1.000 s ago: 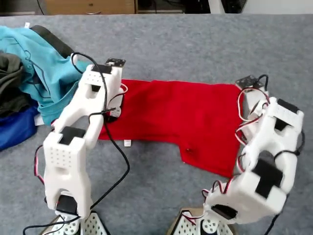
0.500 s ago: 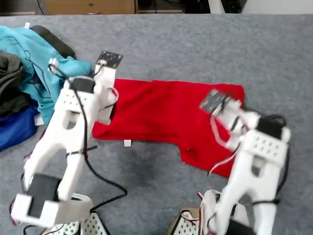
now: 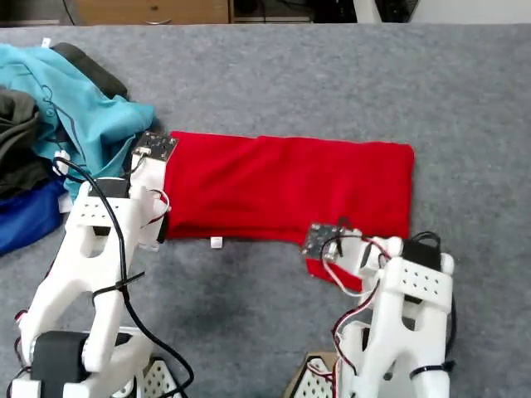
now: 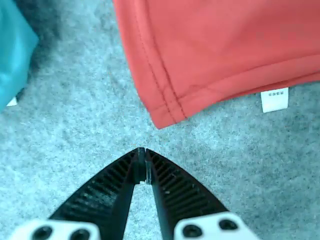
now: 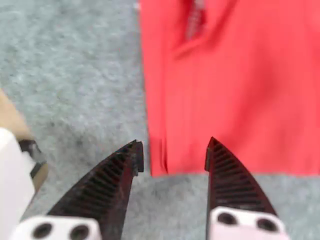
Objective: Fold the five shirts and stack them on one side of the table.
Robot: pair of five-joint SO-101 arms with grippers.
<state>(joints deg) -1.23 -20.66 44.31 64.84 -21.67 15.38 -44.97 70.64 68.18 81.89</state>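
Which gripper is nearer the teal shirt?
Left. The left gripper is off the red shirt's corner by the teal shirt; the right gripper straddles the red shirt's near edge.

The flat shirt (image 3: 290, 186) lies centred on the table (image 3: 249, 83), a heap of shirts (image 3: 50, 124) to its left.

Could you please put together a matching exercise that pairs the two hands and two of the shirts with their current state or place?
Column one:
1. left hand
2. right hand
3. red shirt
4. teal shirt

Column two:
A. open, astride the edge of red fabric
B. crumpled at the side of the table
C. shut, above bare grey surface
D. spread flat as a long band

Pairs: 1-C, 2-A, 3-D, 4-B
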